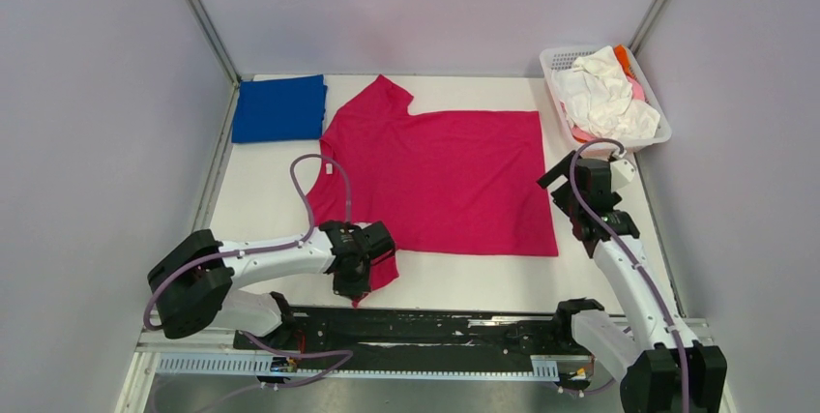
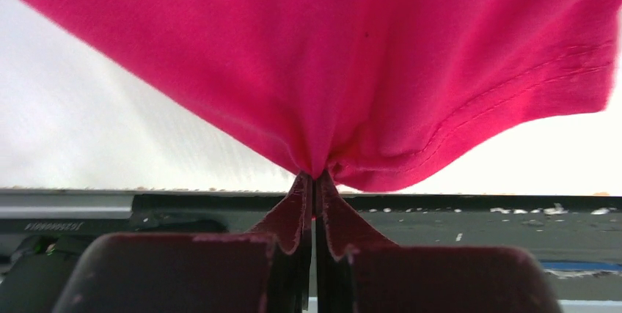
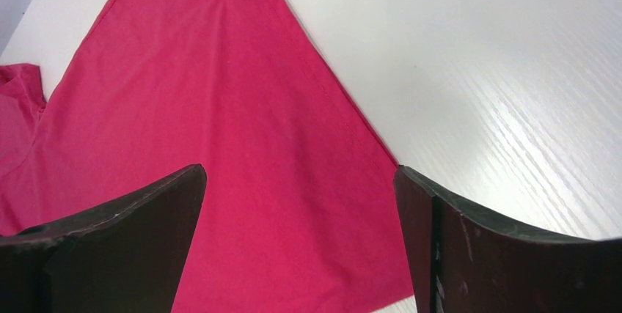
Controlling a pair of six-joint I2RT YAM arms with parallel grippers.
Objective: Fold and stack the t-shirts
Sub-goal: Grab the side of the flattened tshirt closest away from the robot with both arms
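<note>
Far left of the magenta t-shirt (image 1: pixel 454 181), just off its far sleeve, a blue t-shirt (image 1: pixel 279 108) lies folded into a neat rectangle at the back corner of the counter (image 1: pixel 464 273).

At the magenta t-shirt's near-left end, the left tool (image 1: pixel 353 282) has its fingers pressed together on the near sleeve. The left wrist view shows that tool (image 2: pixel 315 181) pinching the magenta t-shirt (image 2: pixel 330 56). The cloth gathers into folds where it meets the fingertips, and the stitched sleeve hem curves off to the right.

The magenta t-shirt itself is spread flat across the middle of the counter. Its neck points left, and a small white label (image 1: pixel 329 169) shows there. Its far sleeve points toward the back wall, and its bottom hem forms the straight right edge.

Beside that right edge, the right tool (image 1: pixel 566 181) hovers with its fingers spread wide and nothing between them. In the right wrist view, the right tool (image 3: pixel 301 181) frames the magenta t-shirt (image 3: pixel 220 144) near a hem corner, with bare counter (image 3: pixel 477 71) to the right of the cloth.

Right of the magenta t-shirt, at the back corner, stands a white lattice basket (image 1: pixel 559 103). It holds a crumpled white t-shirt (image 1: pixel 604 94) with orange cloth (image 1: pixel 624 57) and pink cloth (image 1: pixel 638 89) showing around it.
</note>
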